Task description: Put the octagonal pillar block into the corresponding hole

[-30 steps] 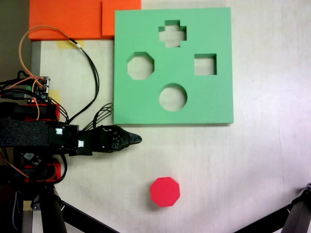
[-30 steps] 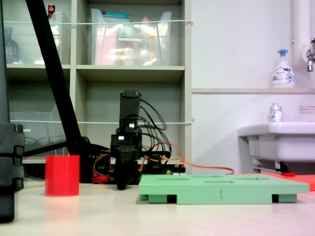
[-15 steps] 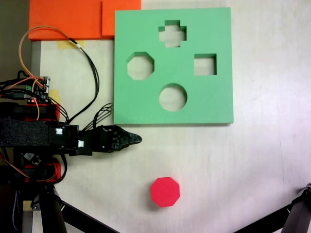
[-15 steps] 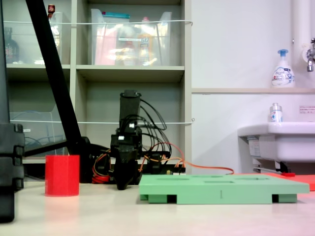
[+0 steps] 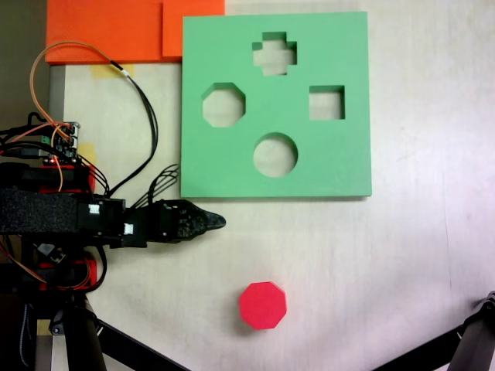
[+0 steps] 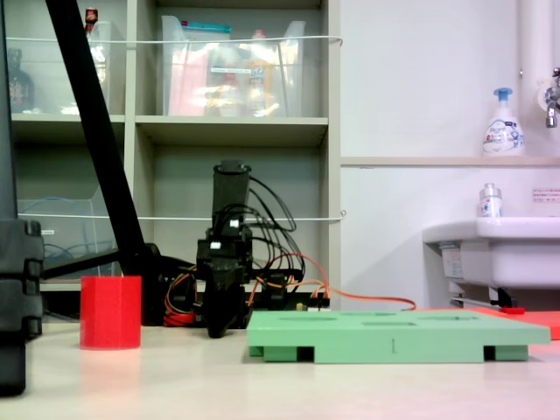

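From my remote station, I see a pale beige tabletop (image 5: 371, 263) under even indoor light. Behind it stands a light wooden shelving unit (image 6: 232, 131) holding clear plastic storage bins (image 6: 232, 66), beside a plain white wall (image 6: 420, 79) and a white ceramic sink (image 6: 494, 254) with a white pump soap bottle (image 6: 502, 122).

One fixed view straight down over the green board (image 5: 275, 174), another low at table level, side-on to the green board (image 6: 394, 334), facing shelves (image 6: 232, 131), both sharing board and arm (image 5: 93, 220).
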Motion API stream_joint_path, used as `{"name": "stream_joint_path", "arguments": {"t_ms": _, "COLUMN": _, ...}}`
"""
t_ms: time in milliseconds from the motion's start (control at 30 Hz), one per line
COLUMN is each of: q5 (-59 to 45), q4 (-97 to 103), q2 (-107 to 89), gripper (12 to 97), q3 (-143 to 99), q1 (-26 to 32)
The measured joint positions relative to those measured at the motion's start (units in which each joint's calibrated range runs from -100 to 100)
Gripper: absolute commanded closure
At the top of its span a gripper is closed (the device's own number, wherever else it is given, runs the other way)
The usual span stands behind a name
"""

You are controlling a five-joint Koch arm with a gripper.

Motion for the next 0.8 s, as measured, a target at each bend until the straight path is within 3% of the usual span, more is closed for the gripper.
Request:
{"name": "stream_joint_path", "arguments": {"t_ms": 633, "q5": 0.00, "q4": 0.00, "q2": 0.00, "gripper": 60.4, "q3": 0.00, "q1": 0.05}}
{"name": "stream_joint_path", "arguments": {"t_ms": 800, "q5": 6.54, "q4": 0.10, "q2": 0.00, "gripper": 59.5, "q3": 0.10, "q1": -1.56}}
